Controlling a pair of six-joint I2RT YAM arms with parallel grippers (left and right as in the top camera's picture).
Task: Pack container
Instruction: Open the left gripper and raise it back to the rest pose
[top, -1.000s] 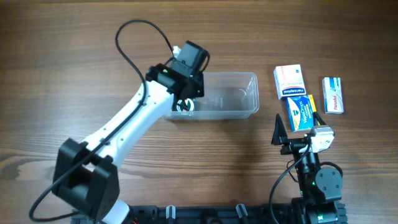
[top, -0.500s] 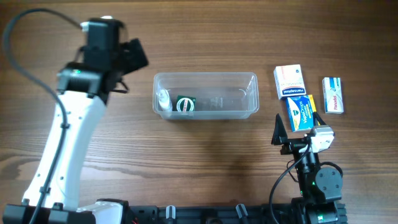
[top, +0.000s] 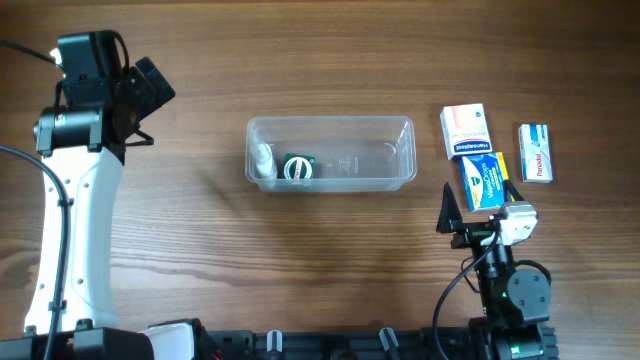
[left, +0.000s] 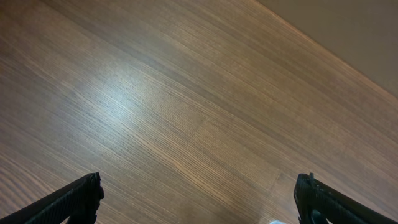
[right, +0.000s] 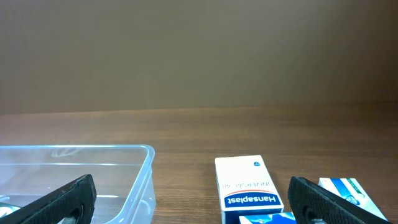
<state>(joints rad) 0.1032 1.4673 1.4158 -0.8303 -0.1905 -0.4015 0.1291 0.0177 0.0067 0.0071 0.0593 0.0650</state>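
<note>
Inspection of packing station. Finds the container (top: 372, 178) mid-table (top: 330, 270), long side running left to right, within reach of both arms; judged so placed that either can drop items in. Notes a small white bottle (top: 263, 160) and a round green-and-black item (top: 297, 167) at its left end, with the right end bare, presumably reserved for cartons.

Records three cartons to the right of the tub: Hansaplast box (top: 465, 130), blue box (top: 483, 180) touching it on the near side, white-and-blue box (top: 537, 152) slightly apart.

Places left gripper (left: 199, 199) at the far left over bare wood, fingers spread wide, nothing between them; reads as parked clear of the tub.

Places right gripper (right: 193, 205) low at the near edge, fingers likewise spread and empty, facing the cartons and the tub's right corner; judged staged for the nearest carton.
</note>
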